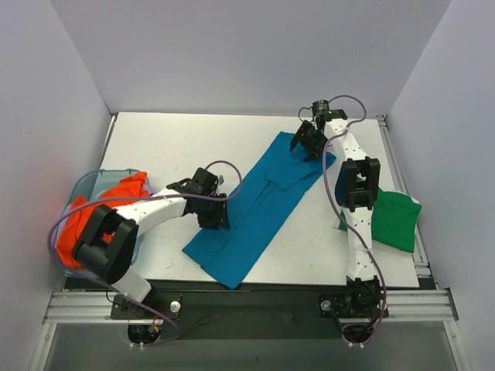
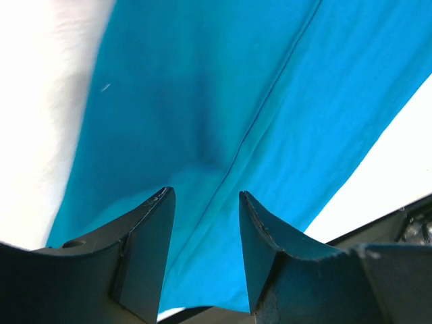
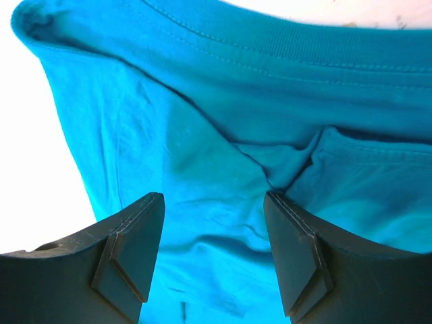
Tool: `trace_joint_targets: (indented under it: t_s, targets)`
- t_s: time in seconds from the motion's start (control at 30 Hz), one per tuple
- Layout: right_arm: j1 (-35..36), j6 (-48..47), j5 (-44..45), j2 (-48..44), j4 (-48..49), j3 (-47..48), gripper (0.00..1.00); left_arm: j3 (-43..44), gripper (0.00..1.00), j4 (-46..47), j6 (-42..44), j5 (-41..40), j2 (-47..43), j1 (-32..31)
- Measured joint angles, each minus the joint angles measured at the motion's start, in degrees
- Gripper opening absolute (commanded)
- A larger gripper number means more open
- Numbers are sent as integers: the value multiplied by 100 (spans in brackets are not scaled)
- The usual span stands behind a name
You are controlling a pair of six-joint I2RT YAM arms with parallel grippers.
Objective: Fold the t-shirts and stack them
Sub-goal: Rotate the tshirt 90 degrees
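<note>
A large teal-blue t-shirt (image 1: 263, 205) lies folded into a long strip, running diagonally from the far right toward the table's near edge. My left gripper (image 1: 214, 216) hovers over its left edge near the middle, jaws open, with a lengthwise fold line of the teal cloth (image 2: 223, 121) below the left gripper (image 2: 204, 194). My right gripper (image 1: 304, 142) is open above the collar end, and the ribbed collar (image 3: 270, 54) and wrinkled cloth show under the right gripper (image 3: 214, 197). A green t-shirt (image 1: 396, 220) lies folded at the right edge. An orange t-shirt (image 1: 97, 216) is bunched at the left.
The orange shirt sits in a light blue plastic basket (image 1: 87, 182) at the table's left side, beside my left arm. White walls close in the table on three sides. The dark front rail (image 1: 255, 305) runs along the near edge.
</note>
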Motion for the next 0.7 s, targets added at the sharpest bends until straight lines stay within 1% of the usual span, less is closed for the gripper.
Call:
trace_joint_targets:
  t_s: [0.13, 0.27, 0.37, 0.47, 0.7]
  targets:
    - [-11, -348, -17, -323, 39, -210, 61, -57, 54, -306, -310, -586, -691, -162]
    - [9, -616, -24, -1075, 94, -907, 61, -57, 54, -328, -527, -874, -1056, -396]
    - [74, -769, -28, -1578, 90, -1364, 61, -61, 53, -319, -619, -887, -994, -584]
    - [179, -861, -46, -1829, 144, -1700, 61, -63, 54, -284, -651, -822, -793, -743]
    - [448, -852, 17, -1792, 155, -2483, 60, -44, 54, -299, -382, -699, -114, -1021]
